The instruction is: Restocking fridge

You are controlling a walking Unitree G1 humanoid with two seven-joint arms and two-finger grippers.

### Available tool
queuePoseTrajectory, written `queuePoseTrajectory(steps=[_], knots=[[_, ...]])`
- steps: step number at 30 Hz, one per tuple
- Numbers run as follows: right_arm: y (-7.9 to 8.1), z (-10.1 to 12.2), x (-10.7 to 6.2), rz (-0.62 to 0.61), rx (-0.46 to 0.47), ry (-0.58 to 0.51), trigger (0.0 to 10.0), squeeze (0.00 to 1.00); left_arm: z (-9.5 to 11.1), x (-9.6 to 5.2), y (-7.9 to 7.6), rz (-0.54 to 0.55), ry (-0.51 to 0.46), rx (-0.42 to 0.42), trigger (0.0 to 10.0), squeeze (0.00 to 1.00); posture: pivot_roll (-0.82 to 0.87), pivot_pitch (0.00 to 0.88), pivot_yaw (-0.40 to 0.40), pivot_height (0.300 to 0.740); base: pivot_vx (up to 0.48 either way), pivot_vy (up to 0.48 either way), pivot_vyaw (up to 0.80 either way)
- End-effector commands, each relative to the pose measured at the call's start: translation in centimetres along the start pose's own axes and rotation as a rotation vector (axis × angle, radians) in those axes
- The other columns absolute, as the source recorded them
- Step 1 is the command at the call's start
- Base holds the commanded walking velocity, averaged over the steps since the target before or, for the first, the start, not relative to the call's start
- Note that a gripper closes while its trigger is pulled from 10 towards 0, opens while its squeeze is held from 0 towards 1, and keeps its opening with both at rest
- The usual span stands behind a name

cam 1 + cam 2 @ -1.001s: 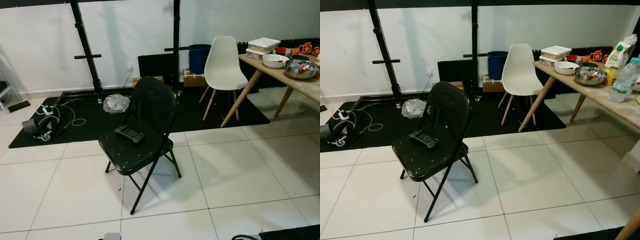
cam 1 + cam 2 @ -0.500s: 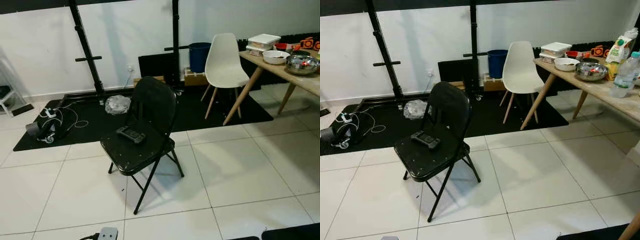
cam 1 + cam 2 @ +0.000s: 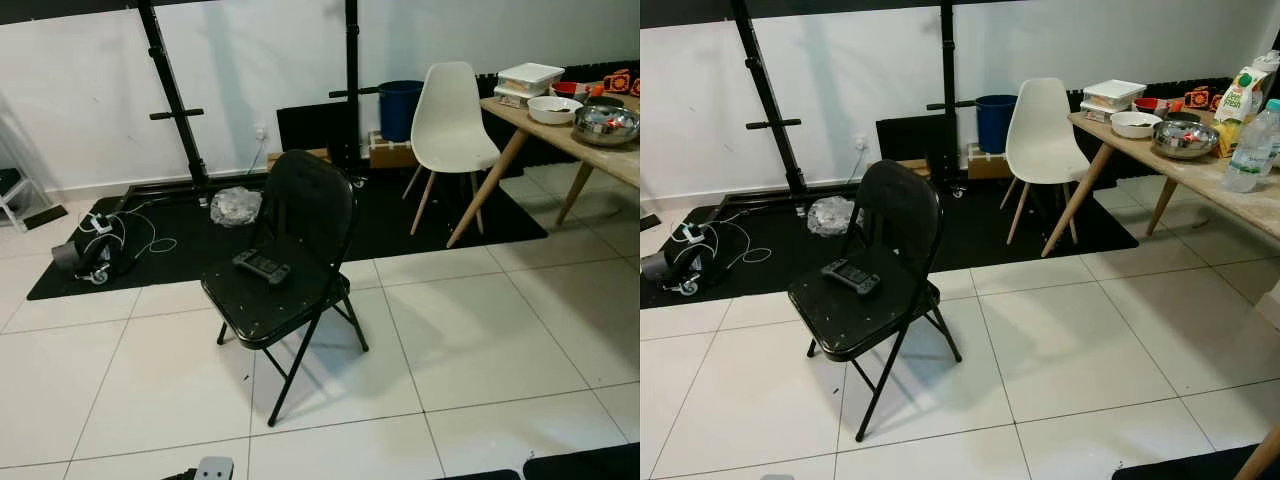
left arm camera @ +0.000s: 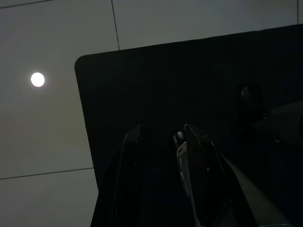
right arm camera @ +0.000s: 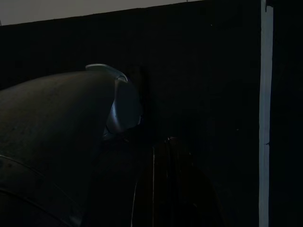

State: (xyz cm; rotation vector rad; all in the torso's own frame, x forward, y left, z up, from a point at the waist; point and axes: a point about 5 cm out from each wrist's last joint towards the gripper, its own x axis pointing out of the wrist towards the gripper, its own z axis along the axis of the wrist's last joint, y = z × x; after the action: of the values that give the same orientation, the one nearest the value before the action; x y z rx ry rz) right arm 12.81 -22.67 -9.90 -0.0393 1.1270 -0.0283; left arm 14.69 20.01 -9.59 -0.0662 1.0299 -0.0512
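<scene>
A wooden table (image 3: 1210,185) stands at the right with food on it: a juice carton (image 3: 1243,100), a clear water bottle (image 3: 1248,155), a steel bowl (image 3: 1183,140), a white bowl (image 3: 1132,124) and stacked white containers (image 3: 1112,95). My left gripper (image 4: 161,130) hangs idle above a black mat and pale floor tiles, open with nothing between its fingers. My right gripper (image 5: 163,146) hangs in deep shade beside a rounded grey part of my body.
A black folding chair (image 3: 290,270) stands in the middle of the tiled floor with a black controller (image 3: 261,266) on its seat. Behind it are a white chair (image 3: 450,115), a blue bin (image 3: 400,112), black rack uprights (image 3: 172,95) and cables (image 3: 110,235) on a black mat.
The whole picture has shifted slightly, so the camera moved a little. Nothing in the room has changed place.
</scene>
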Motion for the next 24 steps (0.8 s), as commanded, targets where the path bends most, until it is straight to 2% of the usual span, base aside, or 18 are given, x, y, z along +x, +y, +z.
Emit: queuePoseTrajectory(steps=[1,10,11,17,18,20,23,24], knots=[[0.1,-0.1,0.0,-0.001,0.008,-0.003,10.0,0.0,-0.4,-0.2,0.7,0.014,0.017,-0.001,10.0,0.0,-0.11,0.025,0.065,0.74,0.0,0.0,0.0],[0.5,-0.4,0.0,0.01,0.013,0.001,10.0,0.0,-0.4,-0.3,1.0,0.027,0.015,-0.009,10.0,0.0,-0.1,0.021,0.077,0.74,0.0,0.0,0.0],[0.3,-0.7,-0.1,0.008,0.014,0.01,10.0,0.0,-0.7,-0.2,0.6,0.026,0.017,-0.016,10.0,0.0,-0.08,0.014,0.032,0.74,0.0,0.0,0.0],[0.4,-0.8,-0.1,0.022,-0.008,0.016,10.0,0.0,-0.7,-0.2,0.4,0.027,0.009,-0.033,10.0,0.0,-0.07,0.016,0.021,0.74,0.0,0.0,0.0],[0.2,-0.4,0.0,0.025,-0.044,0.017,10.0,0.0,-0.8,-0.2,0.3,0.034,0.006,-0.05,10.0,0.0,-0.07,0.01,0.019,0.74,0.0,0.0,0.0],[-0.1,0.0,0.0,0.016,-0.049,0.013,10.0,0.0,-0.9,-0.2,0.1,0.034,0.008,-0.057,10.0,0.0,-0.07,0.009,0.028,0.74,0.0,0.0,0.0],[0.0,1.8,0.2,0.006,-0.021,-0.038,10.0,0.0,-1.6,-0.2,-0.3,0.004,0.037,-0.011,10.0,0.0,-0.06,0.0,0.038,0.74,0.0,0.0,0.0],[0.0,1.8,0.2,0.006,-0.021,-0.038,10.0,0.0,-1.6,-0.2,-0.3,0.004,0.037,-0.011,10.0,0.0,-0.06,0.0,0.038,0.74,0.0,0.0,0.0]])
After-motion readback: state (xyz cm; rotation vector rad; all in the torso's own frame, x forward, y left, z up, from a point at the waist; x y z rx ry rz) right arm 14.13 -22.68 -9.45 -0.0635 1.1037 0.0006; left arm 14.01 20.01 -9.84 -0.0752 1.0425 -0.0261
